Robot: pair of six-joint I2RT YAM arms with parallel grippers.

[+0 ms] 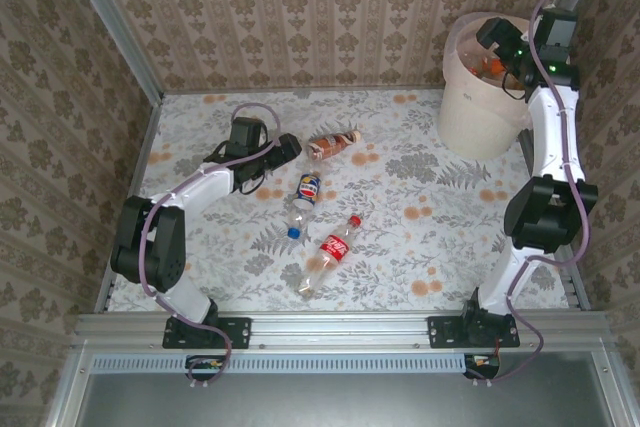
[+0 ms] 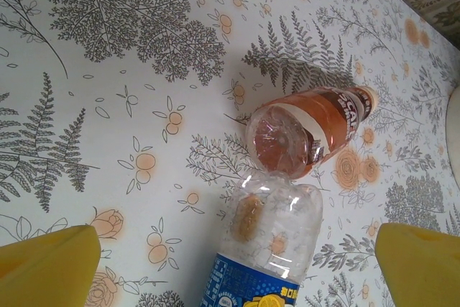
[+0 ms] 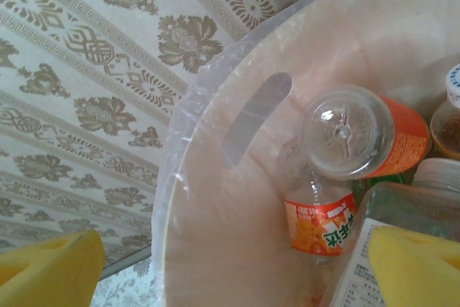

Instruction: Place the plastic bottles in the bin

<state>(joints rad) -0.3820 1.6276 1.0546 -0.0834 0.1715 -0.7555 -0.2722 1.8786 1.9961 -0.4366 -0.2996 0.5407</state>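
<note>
Three plastic bottles lie on the flowered table: one with a brown label (image 1: 333,144), one with a blue label (image 1: 305,197) and one with a red label (image 1: 330,247). My left gripper (image 1: 290,147) hovers open by the brown one. In the left wrist view its yellow fingers (image 2: 50,264) stand wide apart, with the blue-label bottle (image 2: 269,242) below the gap and the brown bottle (image 2: 309,124) beyond it. The cream-white bin (image 1: 480,107) stands at the far right. My right gripper (image 1: 497,47) hangs open over it, nothing between its pads (image 3: 417,264). Inside lie orange-label bottles (image 3: 359,134).
A thin clear bag lines the bin's wall (image 3: 237,199). Patterned wallpaper panels enclose the table at the back and both sides. A metal rail runs along the near edge by the arm bases. Bare tabletop lies between the bottles and the bin.
</note>
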